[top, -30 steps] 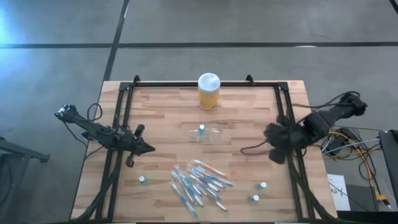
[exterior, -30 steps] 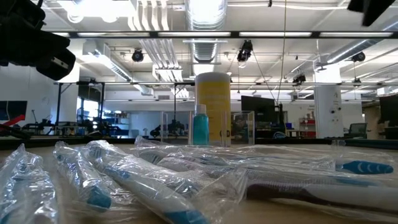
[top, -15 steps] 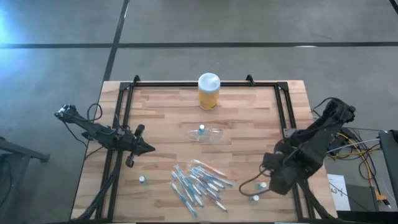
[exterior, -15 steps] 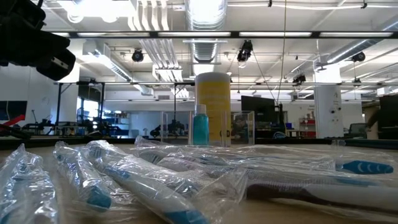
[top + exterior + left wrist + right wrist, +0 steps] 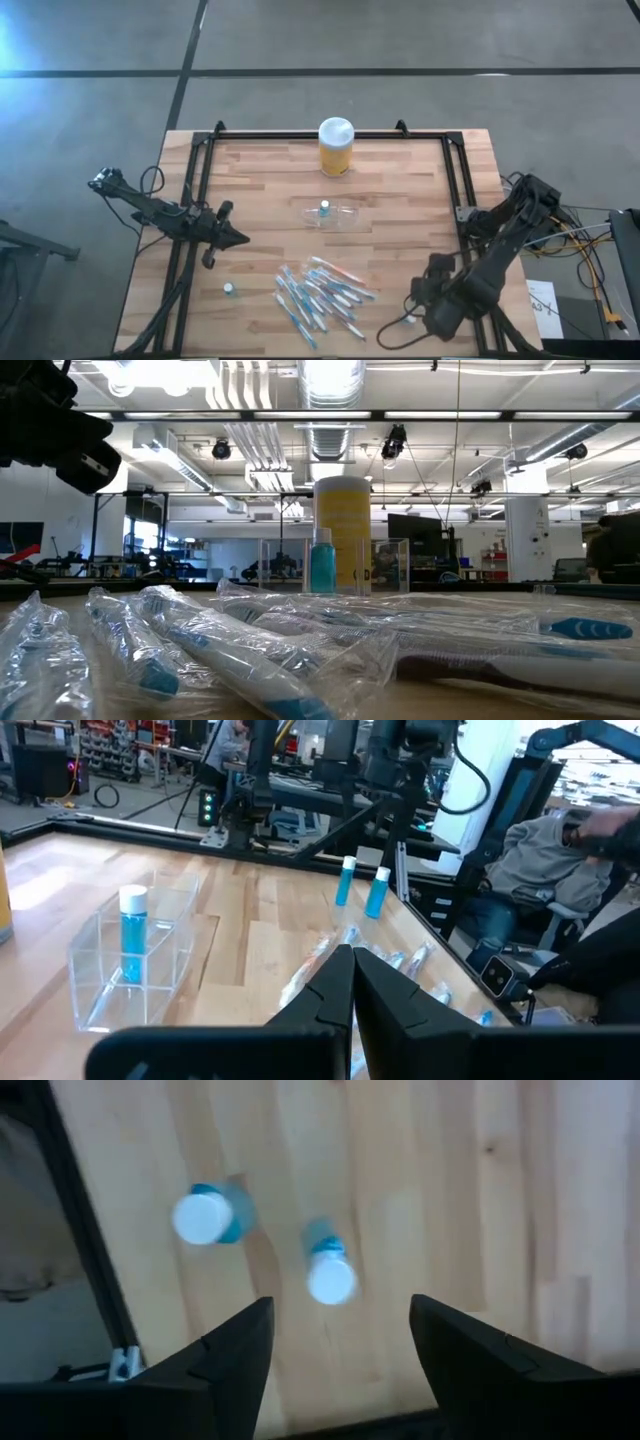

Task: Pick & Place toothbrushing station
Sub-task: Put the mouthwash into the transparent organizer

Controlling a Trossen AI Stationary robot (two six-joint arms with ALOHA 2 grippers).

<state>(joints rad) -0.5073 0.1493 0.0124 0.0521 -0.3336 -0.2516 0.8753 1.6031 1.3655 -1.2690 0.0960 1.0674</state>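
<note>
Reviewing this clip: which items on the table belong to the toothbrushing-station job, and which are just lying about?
Part of the job:
- small clear plastic holder with one blue white-capped tube standing in it
- two blue white-capped tubes beneath the open right pincer

Lying about:
- yellow jar with white lid
- pile of plastic-wrapped toothbrushes

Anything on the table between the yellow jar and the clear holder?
No. In the high view only bare wood separates the yellow jar from the clear holder.

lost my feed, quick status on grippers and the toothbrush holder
Right gripper open above two small blue bottles near table's right front corner. Left gripper shut, parked left. Clear holder mid-table, one blue bottle inside. Wrapped toothbrushes piled in front.
</note>
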